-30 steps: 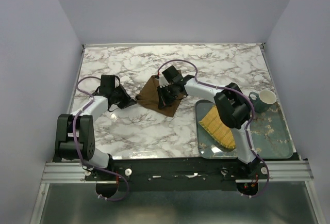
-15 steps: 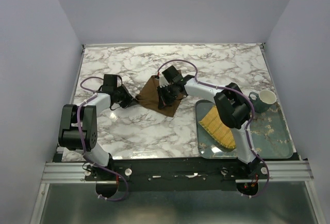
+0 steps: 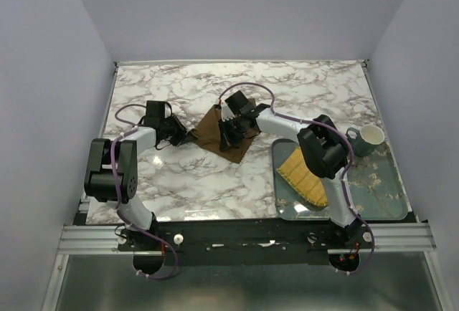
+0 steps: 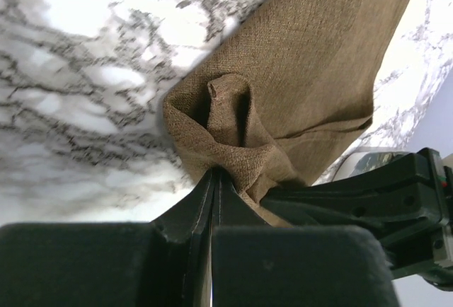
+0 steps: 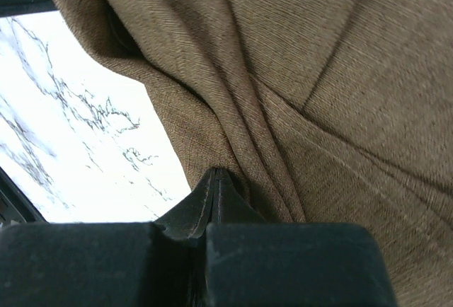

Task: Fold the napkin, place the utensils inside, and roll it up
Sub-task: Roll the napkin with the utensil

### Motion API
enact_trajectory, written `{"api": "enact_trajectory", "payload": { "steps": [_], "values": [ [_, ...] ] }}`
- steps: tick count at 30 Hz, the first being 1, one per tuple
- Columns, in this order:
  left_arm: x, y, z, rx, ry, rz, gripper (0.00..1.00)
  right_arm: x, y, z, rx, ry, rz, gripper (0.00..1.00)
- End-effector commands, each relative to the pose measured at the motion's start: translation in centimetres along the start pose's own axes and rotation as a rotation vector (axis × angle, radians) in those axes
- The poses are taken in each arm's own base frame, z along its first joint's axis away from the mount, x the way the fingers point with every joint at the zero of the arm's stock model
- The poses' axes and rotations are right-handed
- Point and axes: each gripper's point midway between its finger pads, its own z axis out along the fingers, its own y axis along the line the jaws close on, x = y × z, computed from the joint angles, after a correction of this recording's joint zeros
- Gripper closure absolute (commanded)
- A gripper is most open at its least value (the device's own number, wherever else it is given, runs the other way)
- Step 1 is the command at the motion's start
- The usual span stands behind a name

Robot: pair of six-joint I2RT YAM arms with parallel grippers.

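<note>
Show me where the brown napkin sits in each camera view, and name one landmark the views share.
Top view: the napkin lies mid-table, slightly left of centre.
Left wrist: it fills the centre and upper right, bunched in the middle.
Right wrist: it covers most of the picture, all but the left side.
Shared landmark: the white marble table, visible beside the cloth in all three.

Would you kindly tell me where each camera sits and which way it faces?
Top: above and behind, looking down at the table; left arm and right arm show.
Left wrist: on the left arm, looking along the left tool at the napkin it pinches.
Right wrist: on the right arm, looking along the right tool, pinching napkin folds.
Shared: both wrist views show the napkin.
</note>
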Motion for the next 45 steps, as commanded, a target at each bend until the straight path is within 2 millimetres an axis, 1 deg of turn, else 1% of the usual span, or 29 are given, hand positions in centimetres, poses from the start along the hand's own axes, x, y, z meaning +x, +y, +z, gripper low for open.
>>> {"api": "enact_trajectory", "payload": {
  "steps": [1,5,8,10,11,12,14,17,20,21,25,30,32,34,36,37,38,40,42,43,45],
  "values": [
    [-0.4,-2.2,0.8,0.069,0.007,0.016,0.94,3.5,-2.4,2.2,0.071,0.116,0.015,0.97],
    [-0.6,-2.2,1.3,0.065,0.0,0.009,0.93,3.6,-2.5,2.2,0.078,0.119,0.014,0.97],
    [0.0,-2.1,1.8,0.067,0.024,-0.006,0.92,3.8,-2.7,2.4,0.081,0.126,0.016,0.97],
    [-0.1,-2.9,1.6,0.095,0.014,0.009,0.92,3.9,-2.7,2.4,0.083,0.13,0.018,0.97],
    [0.2,-2.9,1.3,0.097,0.014,0.012,0.89,3.8,-2.7,2.3,0.086,0.126,0.017,0.97],
    [0.3,-3.5,0.9,0.106,0.003,0.024,0.87,3.9,-2.7,2.4,0.086,0.128,0.014,0.97],
    [0.5,-3.5,0.6,0.111,-0.001,0.025,0.83,4.0,-2.8,2.4,0.087,0.132,0.019,0.97],
    [0.3,-4.2,0.3,0.127,-0.006,0.03,0.82,3.9,-2.8,2.5,0.084,0.133,0.015,0.97],
    [0.4,-4.0,0.9,0.115,-0.001,0.03,0.82,3.9,-2.9,2.5,0.087,0.132,0.014,0.97],
    [0.6,-3.5,1.5,0.098,0.01,0.023,0.81,3.9,-2.8,2.4,0.087,0.131,0.014,0.97],
    [0.8,-3.0,2.7,0.097,0.028,0.008,0.82,3.8,-2.7,2.4,0.084,0.132,0.011,0.97],
    [0.5,-2.5,3.6,0.074,0.019,0.019,0.81,4.0,-2.8,2.5,0.083,0.138,0.012,0.97],
    [0.6,-1.9,4.1,0.051,0.022,0.014,0.81,4.0,-2.8,2.5,0.083,0.139,0.012,0.97],
    [0.9,-0.7,4.6,0.002,0.028,-0.002,0.81,4.1,-2.9,2.5,0.084,0.145,0.01,0.97],
    [1.1,0.0,4.8,-0.034,0.029,-0.01,0.85,3.8,-2.9,2.4,0.089,0.141,0.004,0.97],
    [1.3,1.2,5.0,-0.089,0.03,-0.023,0.87,3.7,-2.9,2.1,0.096,0.144,0.0,0.97],
    [1.2,1.6,5.0,-0.118,0.023,-0.027,0.91,3.7,-2.9,2.0,0.1,0.148,-0.003,0.97],
    [1.7,3.3,5.1,-0.197,0.03,-0.04,0.94,2.6,-2.6,1.2,0.111,0.129,-0.027,0.94],
    [2.0,4.1,5.3,-0.24,0.036,-0.048,0.98,2.2,-2.6,0.4,0.133,0.13,-0.037,0.9],
    [2.4,4.9,5.4,-0.275,0.05,-0.057,0.99,1.3,-2.4,-0.1,0.138,0.114,-0.055,0.9],
    [2.7,5.5,5.5,-0.306,0.045,-0.065,1.0,1.0,-2.3,-1.1,0.163,0.122,-0.068,0.87]
  ]
}}
